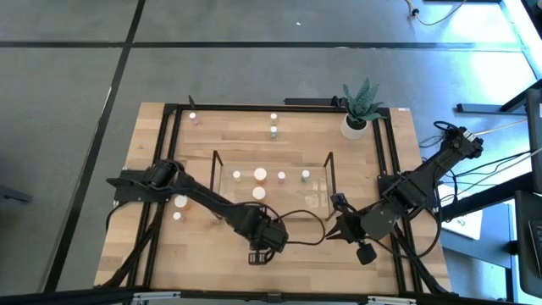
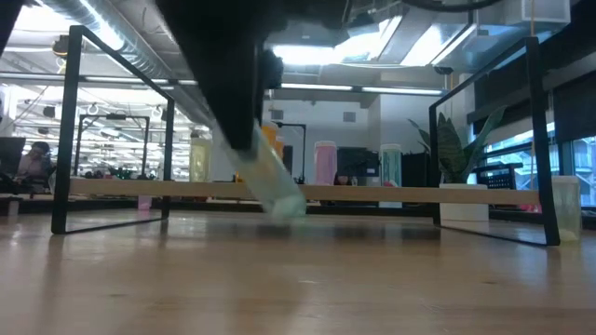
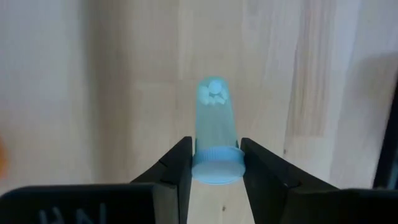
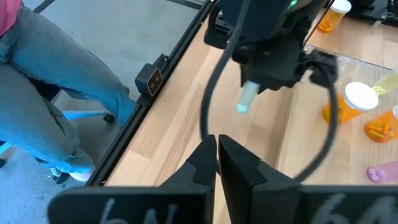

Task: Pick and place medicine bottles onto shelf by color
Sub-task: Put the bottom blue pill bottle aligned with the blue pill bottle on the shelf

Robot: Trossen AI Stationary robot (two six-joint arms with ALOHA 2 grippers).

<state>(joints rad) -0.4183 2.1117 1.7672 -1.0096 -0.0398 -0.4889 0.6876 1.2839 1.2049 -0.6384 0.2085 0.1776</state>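
Bench point(image 1: 212, 246): light wooden butcher-block top inside a black metal frame, filling the middle of the high view.

Shelf point(image 1: 315, 188): clear rack with thin dark edges, centre of the high view. On it, a row of white-capped bottles point(image 1: 260, 174); in the low view they stand upright on its pale board, yellow, orange, pink and pale green, behind the arm.

Left hand point(image 1: 258, 254): lower centre of the high view, in front of the shelf. Its fingers point(image 3: 177, 171) are clamped on the cap end of a cyan-tinted bottle point(image 3: 215, 134); the body juts out past the fingertips over bare wood, small white pills lying at its far end. In the low view the bottle point(image 2: 272, 191) hangs tilted beside the shelf board, whether clear of the bench cannot be told.

Right hand point(image 4: 216, 149): lower right of the high view, fingers pressed together, nothing between them, pointing toward the left hand.

Loose bottles: two white-capped ones point(image 1: 179, 202) at the left of the bench under the left arm; one point(image 1: 193, 116) at the upper left corner; two point(image 1: 273, 117) at the upper middle.

Plant in white pot point(image 1: 356, 125): upper right corner of the bench.

Person's legs in blue jeans point(image 4: 50, 81): upper left of the right wrist view, beside the bench.

Writing: none can be read on any bottle.
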